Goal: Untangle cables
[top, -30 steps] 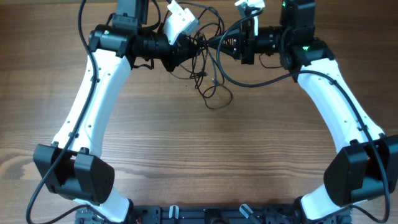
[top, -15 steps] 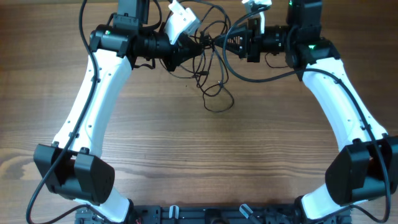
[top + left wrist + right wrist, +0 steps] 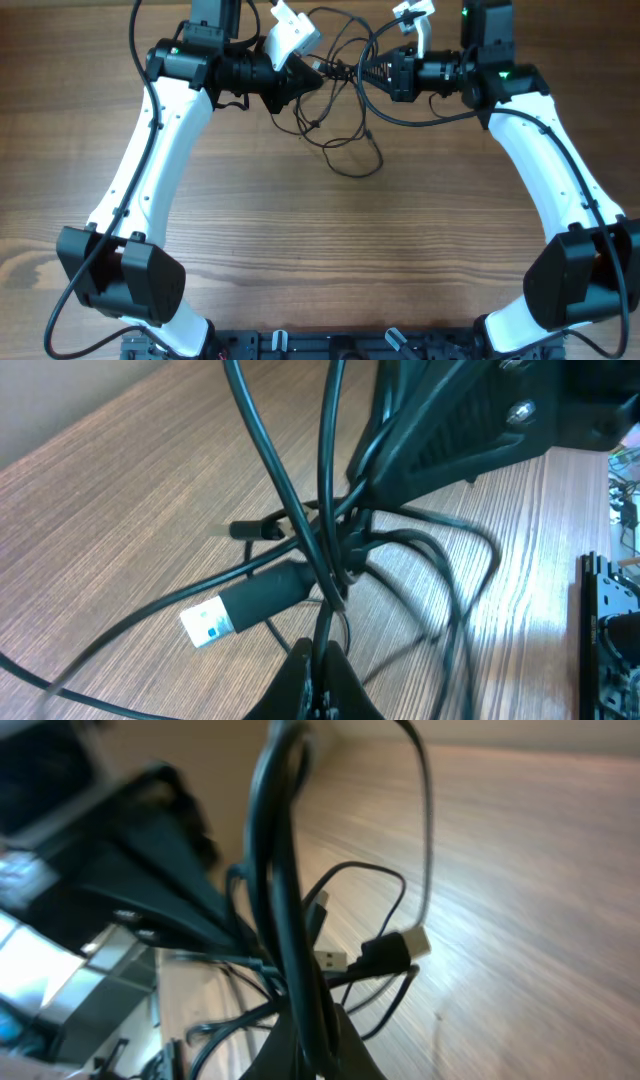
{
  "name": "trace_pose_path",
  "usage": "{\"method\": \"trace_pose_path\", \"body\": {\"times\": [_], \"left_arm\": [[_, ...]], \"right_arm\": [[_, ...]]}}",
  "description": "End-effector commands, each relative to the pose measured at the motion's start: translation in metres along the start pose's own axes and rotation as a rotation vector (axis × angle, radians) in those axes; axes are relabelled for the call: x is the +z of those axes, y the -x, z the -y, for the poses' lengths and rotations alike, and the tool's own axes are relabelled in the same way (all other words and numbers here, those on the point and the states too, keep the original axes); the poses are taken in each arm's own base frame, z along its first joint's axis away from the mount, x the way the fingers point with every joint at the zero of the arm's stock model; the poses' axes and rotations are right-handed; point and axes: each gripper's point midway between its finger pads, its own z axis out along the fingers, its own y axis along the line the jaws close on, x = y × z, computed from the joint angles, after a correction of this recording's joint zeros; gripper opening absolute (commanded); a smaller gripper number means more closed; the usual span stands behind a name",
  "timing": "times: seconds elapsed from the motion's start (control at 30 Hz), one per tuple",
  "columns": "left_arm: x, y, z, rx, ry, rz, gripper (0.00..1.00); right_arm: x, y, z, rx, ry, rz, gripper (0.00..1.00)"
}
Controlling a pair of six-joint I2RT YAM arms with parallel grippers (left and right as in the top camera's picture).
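Cables over wooden table (far edge), clamped by left pincer, right pincer.

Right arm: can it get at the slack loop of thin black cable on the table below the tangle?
Probably not yet. Nothing blocks the thin black cable loop, but the right pincer is shut on strands of the tangle, so it would have to let go first.

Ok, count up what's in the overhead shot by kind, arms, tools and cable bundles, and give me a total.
Robot arms: 2, left arm and right arm
Tools: 2, left tool and right tool
Tangled bundle of cables: 1
Total: 5
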Motion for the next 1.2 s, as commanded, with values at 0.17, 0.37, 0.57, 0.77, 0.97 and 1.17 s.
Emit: {"method": "trace_pose_path", "body": {"times": [0.17, 0.37, 0.57, 0.77, 0.97, 1.17], "left_arm": [[-0.046, 0.007, -0.021, 0.002, 0.119, 0.047, 0.04], [-0.053, 0.011, -0.018, 0.013, 0.130, 0.059, 0.04], [-0.054, 0.014, -0.014, 0.010, 0.118, 0.070, 0.04], [-0.054, 0.014, -0.013, 0.010, 0.117, 0.070, 0.04], [-0.054, 0.014, -0.014, 0.011, 0.118, 0.070, 0.04], [-0.054, 0.014, -0.013, 0.011, 0.117, 0.071, 0.04]], "right_arm": [[-0.026, -0.003, 0.055, 0.059, -0.375, -0.003, 0.49], [-0.033, -0.012, 0.069, 0.106, -0.468, -0.024, 0.79], [-0.023, -0.023, 0.053, 0.117, -0.383, -0.074, 0.97], [0.004, -0.029, -0.007, -0.017, -0.082, -0.119, 0.92], [0.020, -0.035, -0.046, -0.058, 0.081, -0.143, 0.65], [0.031, -0.041, -0.053, -0.042, 0.074, -0.169, 0.75]]}}
